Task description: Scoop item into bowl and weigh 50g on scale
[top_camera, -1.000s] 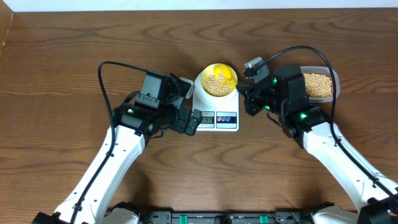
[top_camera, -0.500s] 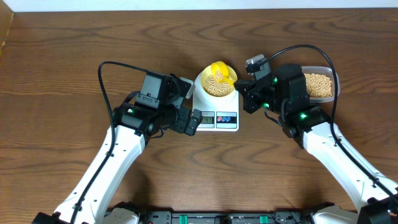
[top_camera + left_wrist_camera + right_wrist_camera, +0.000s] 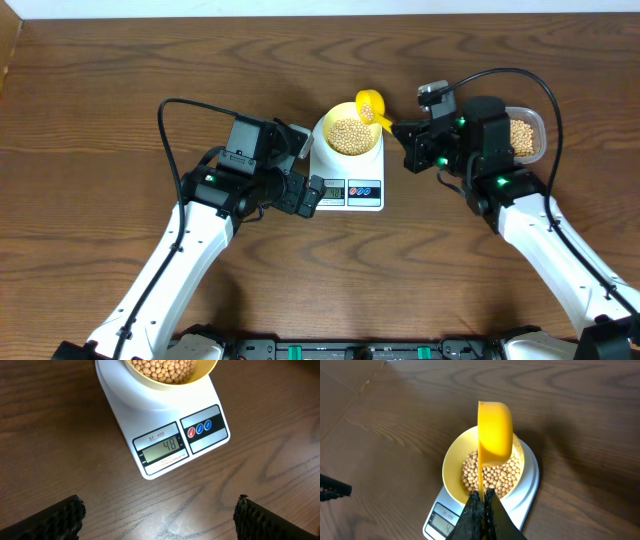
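**A:** What is the right gripper [image 3: 482, 496] doing now?

**B:** It is pinching shut on the thin handle of the yellow scoop [image 3: 495, 430], which is rising straight ahead of its jaws. A second ago the cup was tipping down among the soybeans [image 3: 347, 135]. Now it is lifting clear and drawing back over the rim on the gripper's own side, and from overhead it is still showing some beans inside.

**A:** So that load is landing where?

**B:** In the pale-yellow bowl [image 3: 326, 120], which is sitting just beyond and below the scoop, on the white digital scale [image 3: 165, 412]. Its display [image 3: 162, 448] is reading 48.

**A:** Just short of fifty, then.

**B:** That is how I am judging it: only a few more beans are needed. The arm is keeping the scoop up over the bowl, so another small pour seems likely. A full one would be risking an overshoot.

**A:** And the left gripper [image 3: 160, 515]?

**B:** It is hanging wide open and holding nothing, with the scale's front edge just ahead of it.
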